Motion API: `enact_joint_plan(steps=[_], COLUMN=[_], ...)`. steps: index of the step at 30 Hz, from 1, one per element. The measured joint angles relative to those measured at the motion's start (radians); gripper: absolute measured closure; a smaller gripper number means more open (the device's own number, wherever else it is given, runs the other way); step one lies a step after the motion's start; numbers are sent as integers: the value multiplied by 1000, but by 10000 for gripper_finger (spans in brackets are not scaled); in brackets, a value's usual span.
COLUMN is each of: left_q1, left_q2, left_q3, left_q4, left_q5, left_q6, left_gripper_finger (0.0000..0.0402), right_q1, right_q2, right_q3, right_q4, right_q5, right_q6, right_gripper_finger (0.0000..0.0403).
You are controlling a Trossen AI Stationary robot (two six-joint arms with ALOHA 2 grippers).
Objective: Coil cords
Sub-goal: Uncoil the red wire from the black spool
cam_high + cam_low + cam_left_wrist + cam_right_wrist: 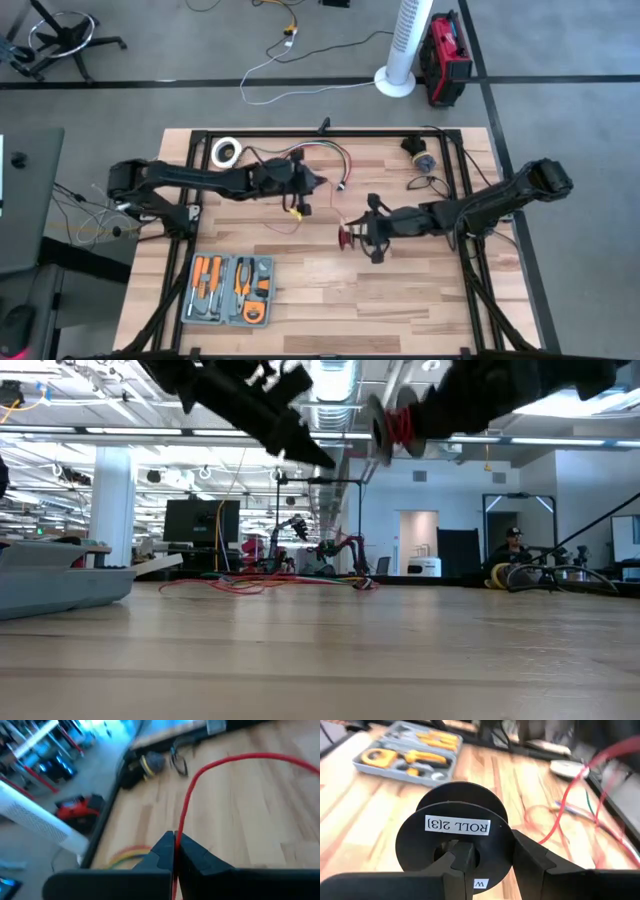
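Note:
The cord is a thin red wire (pixel 220 760). Part of it is wound on a black spool (pixel 454 827) labelled "ROLL 2[3]", which is held above the table's middle (pixel 349 238) by my right gripper (pixel 362 237). My left gripper (pixel 316 184) hangs just left of it and farther back, shut on the wire. From those fingers the wire rises and arcs away. Loose red loops (pixel 270 582) lie on the table farther back. My left gripper pinches the red wire (pixel 176 840) between its two shut fingertips. It is a single strand, which runs out past the tips and curves away, clear of the table. My right gripper holds the spool with one finger (pixel 462 860) inside the centre hole of the flange and the other finger (pixel 530 862) outside, beside the spool. The spool is lifted clear of the table, with its axis about level (pixel 392 422).
An open grey case of orange-handled tools (pixel 230 290) lies near the front left. At the back are a white tape roll (pixel 226 152), a bundle of coloured wires (pixel 320 155), a yellow-and-black part (pixel 420 152) and a black cable loop (pixel 430 183).

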Motion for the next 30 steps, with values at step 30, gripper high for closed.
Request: enact_joint_plan(steps=[30], left_q1=[-222], left_q2=[-297], left_q3=[1], left_q4=[-427], left_q5=[185], left_q6=[-54], left_gripper_finger=[401], right_q1=[-158], right_q2=[-1], right_q3=[0], right_q4=[62], right_q5=[401], right_q6=[84], right_gripper_finger=[295])
